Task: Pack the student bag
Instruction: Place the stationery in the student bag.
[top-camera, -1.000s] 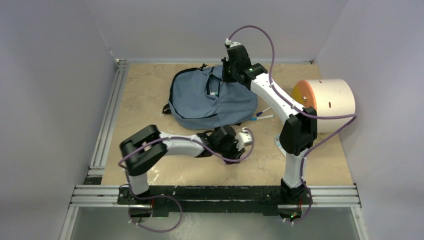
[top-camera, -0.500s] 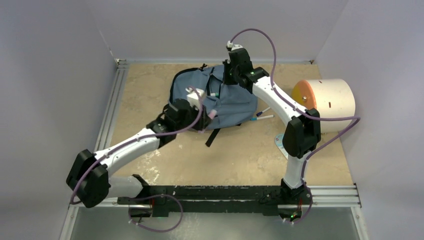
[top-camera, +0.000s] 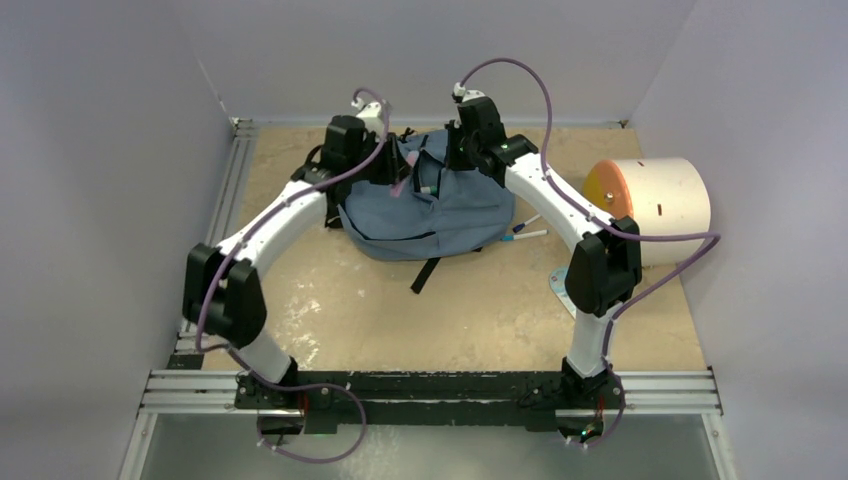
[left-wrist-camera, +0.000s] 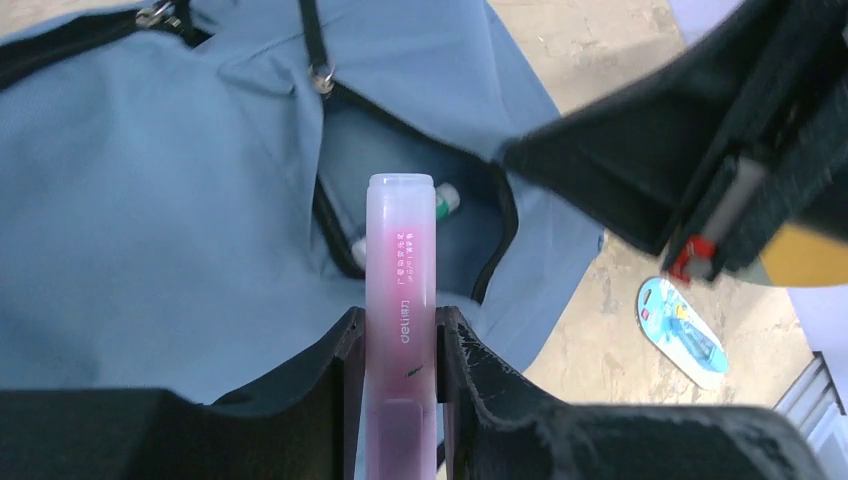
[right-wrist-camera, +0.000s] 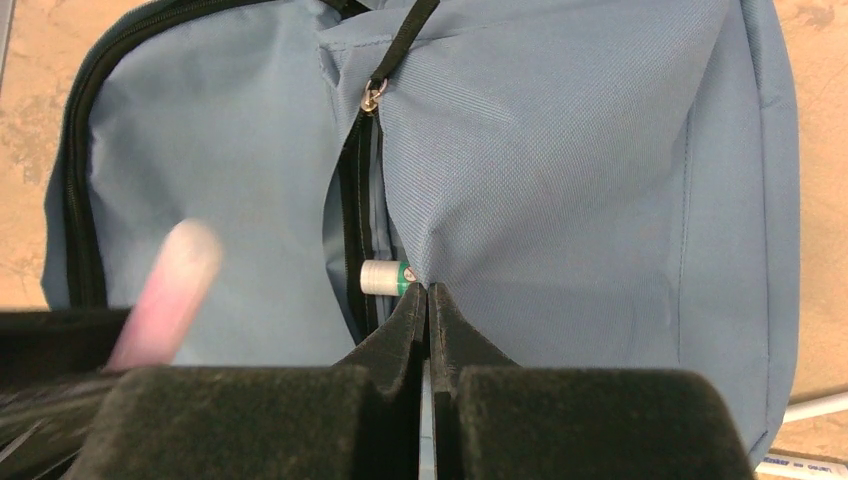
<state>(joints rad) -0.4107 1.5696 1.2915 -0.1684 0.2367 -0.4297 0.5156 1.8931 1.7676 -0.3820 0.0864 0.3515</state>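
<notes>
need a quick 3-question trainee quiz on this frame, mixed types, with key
1. True or false: the left gripper is empty.
2. Pick one. The right gripper is: A) shut on the fabric of the bag, B) wide open, C) shut on nothing.
3. Fill in: the pink highlighter points toward the bag's open ___.

Key
1. False: it is shut on the highlighter.
2. A.
3. pocket.
</notes>
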